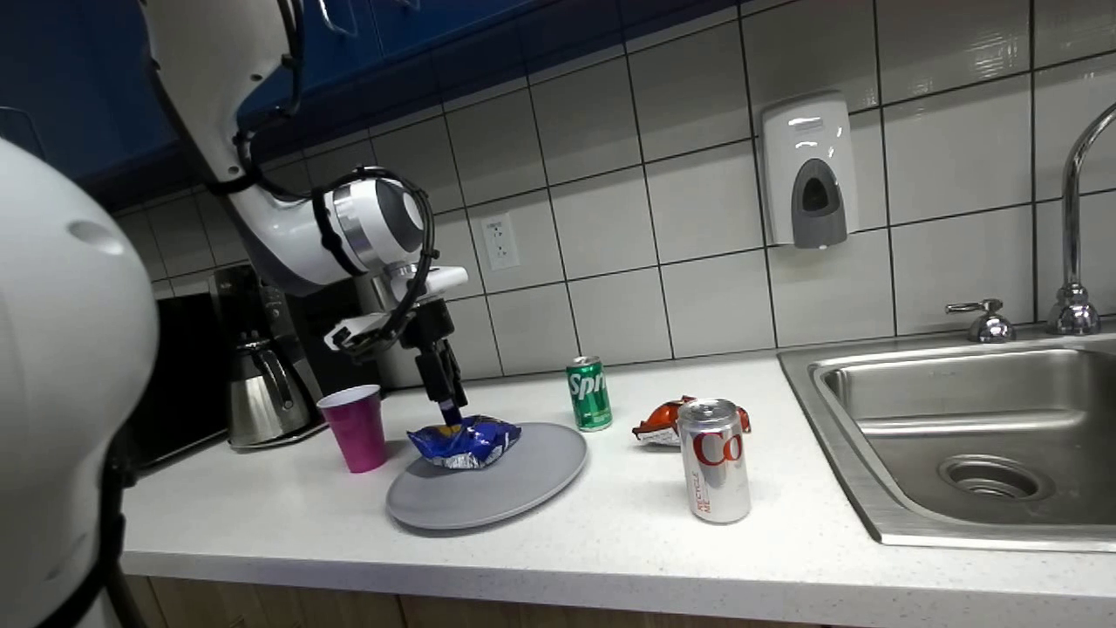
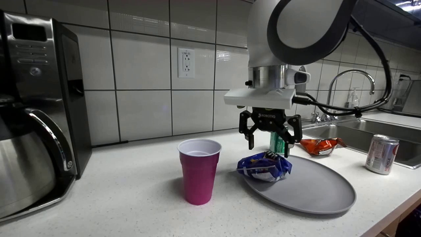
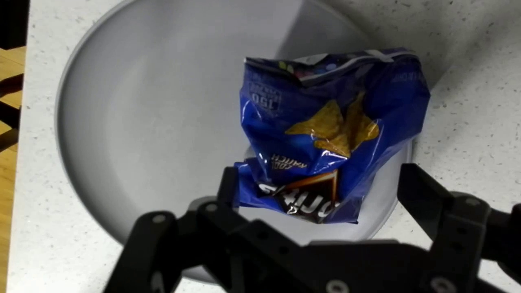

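1. Nearest in the wrist view, the gripper [image 3: 318, 182] spans the bottom, jaws wide apart; contact with the blue chip bag [image 3: 331, 118] is unclear.
2. Bag lies right of centre on the grey plate [image 3: 154, 122], overhanging its rim, lettering partly lost in folds.
3. Arm [image 2: 260, 42], cropped at top in an exterior view, points downward; gripper partly hides the green can [image 2: 277, 143].

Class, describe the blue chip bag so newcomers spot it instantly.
Left of the sink in an exterior view sits a grey plate. The blue chip bag lies on it, overlapping the rim, by the open pincer. Its blue colour distinguishes it from the orange bag.
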Controlling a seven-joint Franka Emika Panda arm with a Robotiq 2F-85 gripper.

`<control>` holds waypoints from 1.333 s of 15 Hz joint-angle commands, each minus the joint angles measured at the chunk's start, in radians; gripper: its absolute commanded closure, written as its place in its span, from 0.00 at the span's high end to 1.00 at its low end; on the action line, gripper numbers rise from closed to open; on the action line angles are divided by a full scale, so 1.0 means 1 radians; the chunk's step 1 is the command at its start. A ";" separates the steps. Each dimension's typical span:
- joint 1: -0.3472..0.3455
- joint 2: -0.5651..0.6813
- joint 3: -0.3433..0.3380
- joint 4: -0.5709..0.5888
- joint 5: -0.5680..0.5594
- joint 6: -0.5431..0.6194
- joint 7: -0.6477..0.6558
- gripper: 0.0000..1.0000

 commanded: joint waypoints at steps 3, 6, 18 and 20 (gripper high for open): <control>0.031 0.061 -0.043 0.067 -0.031 -0.007 0.036 1.00; 0.040 0.085 -0.059 0.095 -0.030 -0.009 0.033 1.00; 0.078 0.146 -0.090 0.154 -0.017 -0.010 0.026 0.96; 0.083 0.151 -0.094 0.159 -0.020 -0.010 0.030 0.71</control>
